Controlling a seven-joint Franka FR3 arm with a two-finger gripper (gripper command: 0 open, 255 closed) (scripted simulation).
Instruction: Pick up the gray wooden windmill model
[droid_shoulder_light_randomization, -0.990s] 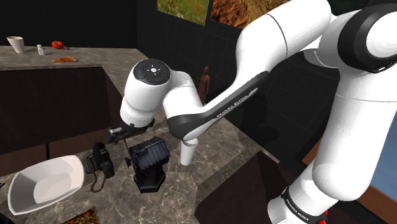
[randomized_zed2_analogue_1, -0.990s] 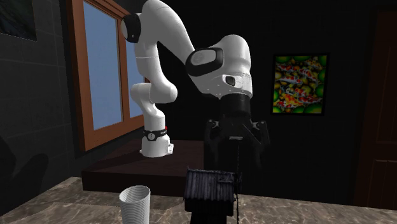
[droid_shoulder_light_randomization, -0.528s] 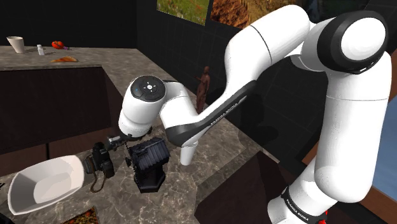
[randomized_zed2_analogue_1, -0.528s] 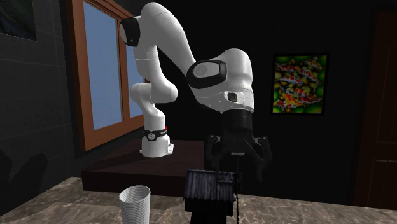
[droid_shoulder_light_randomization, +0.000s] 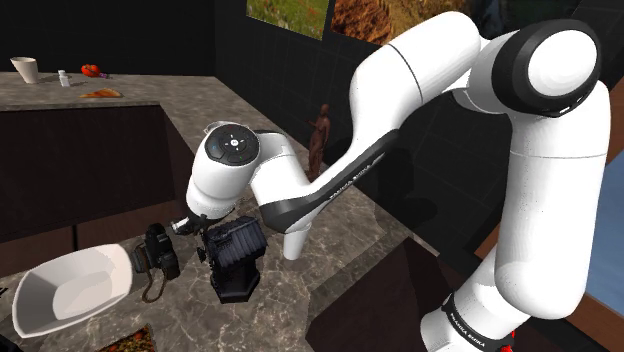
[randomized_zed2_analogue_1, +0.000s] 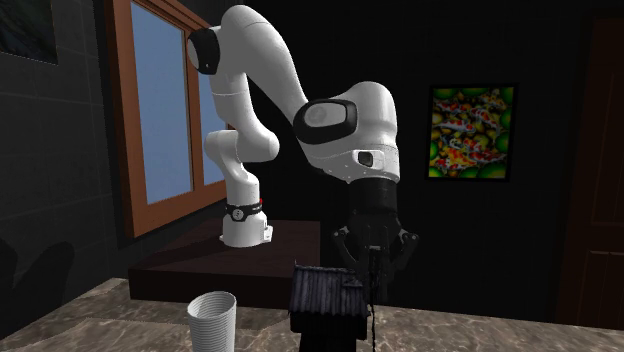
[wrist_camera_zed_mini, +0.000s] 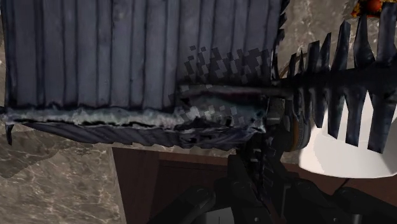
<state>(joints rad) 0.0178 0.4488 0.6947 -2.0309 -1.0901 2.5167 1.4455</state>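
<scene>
**A:** Where is the windmill?

**B:** The dark slatted windmill (droid_shoulder_light_randomization: 237, 258) stands upright on the marbled counter (droid_shoulder_light_randomization: 190, 320), right beneath the wrist. In the shoulder view, a black camera-like thing (droid_shoulder_light_randomization: 158, 255) lies near it at 9 o'clock. A white ribbed cup (droid_shoulder_light_randomization: 296, 243) stands just beside it at 3 o'clock, and a white bowl (droid_shoulder_light_randomization: 60, 290) sits farther out toward 8.

**A:** And the jaws?

**B:** In the second exterior view they hang close above the model, at about 1 o'clock from its ridge. I cannot tell whether they are released or clenched, because it is black on black there.

**A:** What worries you from here?

**B:** The sails (wrist_camera_zed_mini: 347, 79). In the wrist view they jut out beside the roof (wrist_camera_zed_mini: 140, 57), thin and toothed. If the descent comes in off-centre, a jaw could snag a blade and twist or tip the whole model. The roof also slopes, so a pinch on its slats could slide off.

**A:** And the cup?

**B:** It is close enough that a shoved windmill could knock it over.
</scene>
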